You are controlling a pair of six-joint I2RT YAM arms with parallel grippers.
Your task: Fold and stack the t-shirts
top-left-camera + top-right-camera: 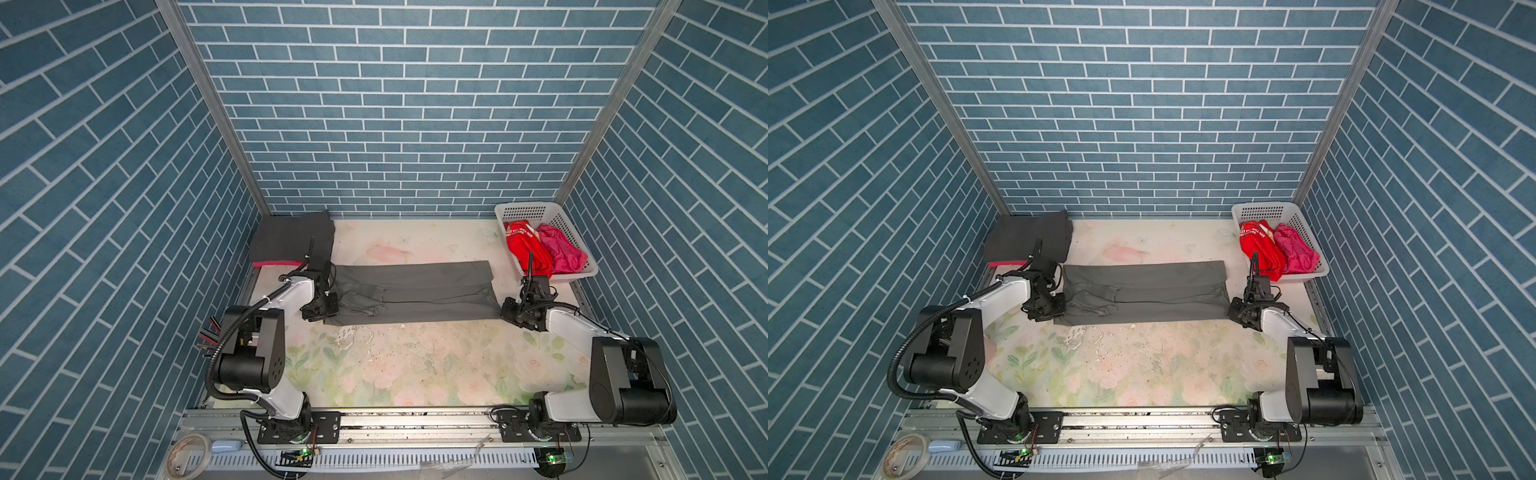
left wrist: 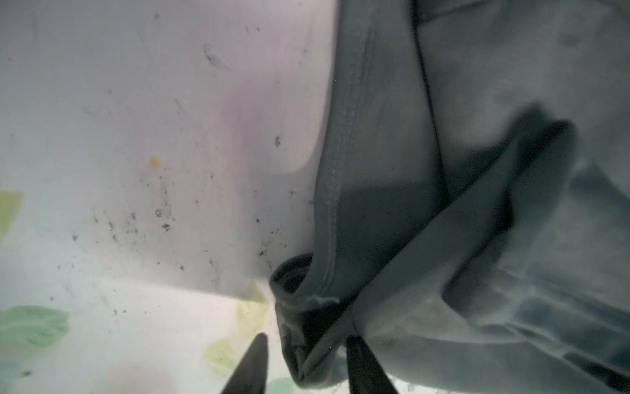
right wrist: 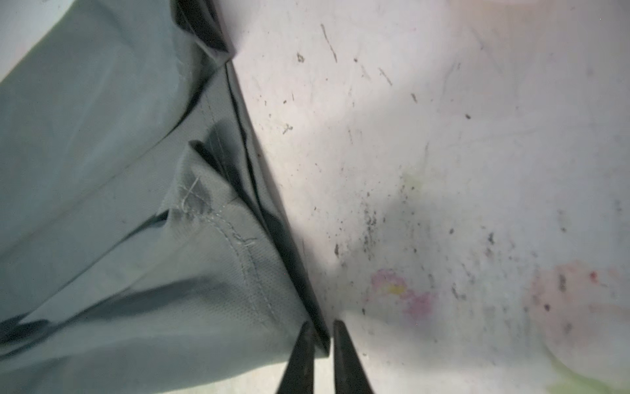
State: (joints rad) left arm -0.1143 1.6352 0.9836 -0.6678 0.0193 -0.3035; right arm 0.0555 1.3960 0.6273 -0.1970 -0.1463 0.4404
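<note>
A mid-grey t-shirt (image 1: pixel 415 291) (image 1: pixel 1142 291) lies folded into a long strip across the table. My left gripper (image 1: pixel 332 309) (image 1: pixel 1059 309) is at the strip's left near corner. In the left wrist view its jaws (image 2: pixel 306 341) stand open around a curled corner of the grey cloth (image 2: pixel 392 204). One finger touches the cloth and the other stands apart from it. My right gripper (image 1: pixel 503 309) (image 1: pixel 1231 309) is at the right near corner. Its jaws (image 3: pixel 322 327) are nearly together, with the corner of the grey cloth (image 3: pixel 136 204) loose between them. A folded charcoal t-shirt (image 1: pixel 291 239) lies on a pink t-shirt (image 1: pixel 276 263) at the back left.
A white perforated basket (image 1: pixel 528 208) at the back right holds a crumpled red t-shirt with white lettering (image 1: pixel 525 245) and a magenta one (image 1: pixel 561 249). The floral table cover (image 1: pixel 415 365) is worn and speckled in front of the strip. Blue brick walls close in three sides.
</note>
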